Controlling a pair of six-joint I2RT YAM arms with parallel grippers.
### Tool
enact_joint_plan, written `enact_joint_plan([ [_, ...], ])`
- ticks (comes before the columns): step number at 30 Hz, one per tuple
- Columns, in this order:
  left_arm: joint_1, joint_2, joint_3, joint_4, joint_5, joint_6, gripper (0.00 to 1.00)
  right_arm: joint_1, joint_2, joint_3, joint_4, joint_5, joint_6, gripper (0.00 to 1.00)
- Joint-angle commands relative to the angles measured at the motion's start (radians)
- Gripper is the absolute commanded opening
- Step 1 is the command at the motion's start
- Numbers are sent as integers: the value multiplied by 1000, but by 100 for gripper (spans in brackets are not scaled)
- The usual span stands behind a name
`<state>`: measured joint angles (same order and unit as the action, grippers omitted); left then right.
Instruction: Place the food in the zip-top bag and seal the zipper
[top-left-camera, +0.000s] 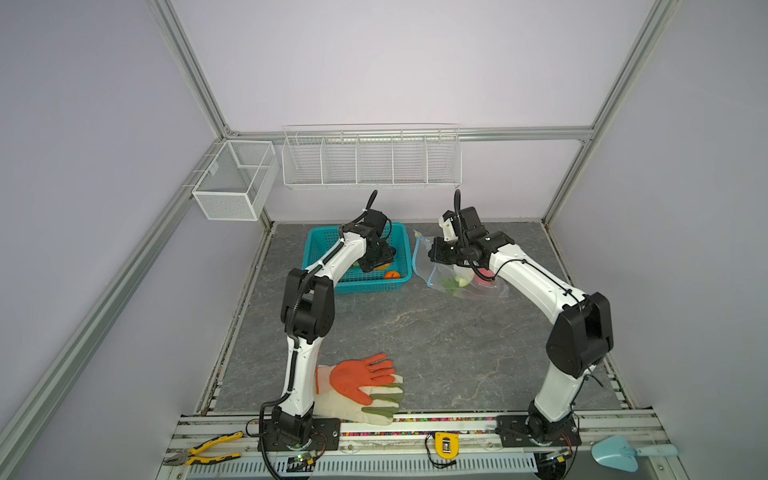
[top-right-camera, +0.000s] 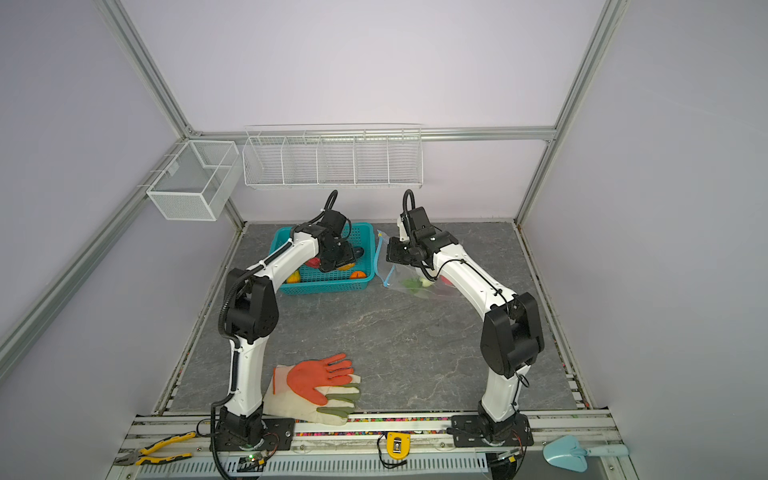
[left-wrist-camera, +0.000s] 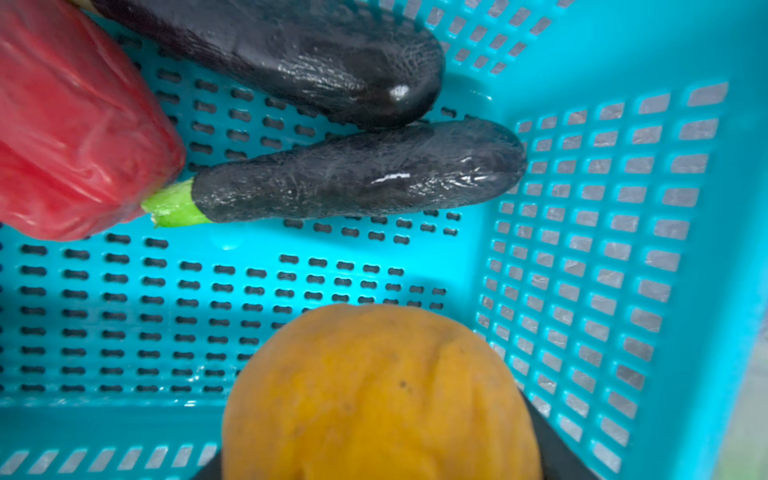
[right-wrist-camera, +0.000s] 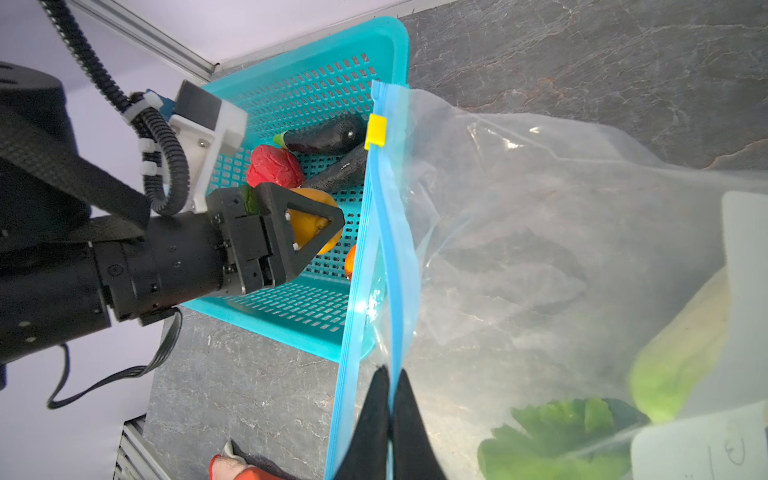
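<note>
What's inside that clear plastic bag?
Through the clear crinkly zip-top bag show a leafy green piece and a pale green-white piece; a red piece peeks past the right arm, which hides the rest.

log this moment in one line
left gripper shut on orange fruit in basket | right gripper shut on zip-top bag | zipper open | greens inside

Middle of table: bare, wide open side to side.
Far edge: teal basket just beside zip-top bag; no passage between.
Basket floor: two eggplants, red pepper, orange fruit between left fingers; bare strip amid them.
Bag mouth: narrow slit, pinched by right fingers.
Near edge, left: gloves lying flat.
</note>
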<state>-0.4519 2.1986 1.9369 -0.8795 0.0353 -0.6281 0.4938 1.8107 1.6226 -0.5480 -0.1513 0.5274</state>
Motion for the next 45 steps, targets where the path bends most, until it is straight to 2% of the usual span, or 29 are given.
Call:
enact_joint_plan([
  [1, -4, -51, -16, 0, 10, -2, 65, 6, 16, 14, 17, -8, 10, 6],
  [14, -11, -127, -76, 8, 43, 5, 64, 6, 21, 15, 18, -11, 11, 6],
  [20, -27, -186, -94, 14, 92, 19, 64, 6, 22, 16, 23, -13, 11, 6],
  [29, -37, -293, -178, 115, 230, 3, 62, 7, 25, 17, 26, -16, 13, 6],
  [32, -39, -315, -207, 176, 307, -15, 60, 7, 24, 16, 27, -17, 15, 6],
  [45, -50, -376, -323, 438, 526, -147, 57, 7, 13, 24, 30, -25, 17, 7],
])
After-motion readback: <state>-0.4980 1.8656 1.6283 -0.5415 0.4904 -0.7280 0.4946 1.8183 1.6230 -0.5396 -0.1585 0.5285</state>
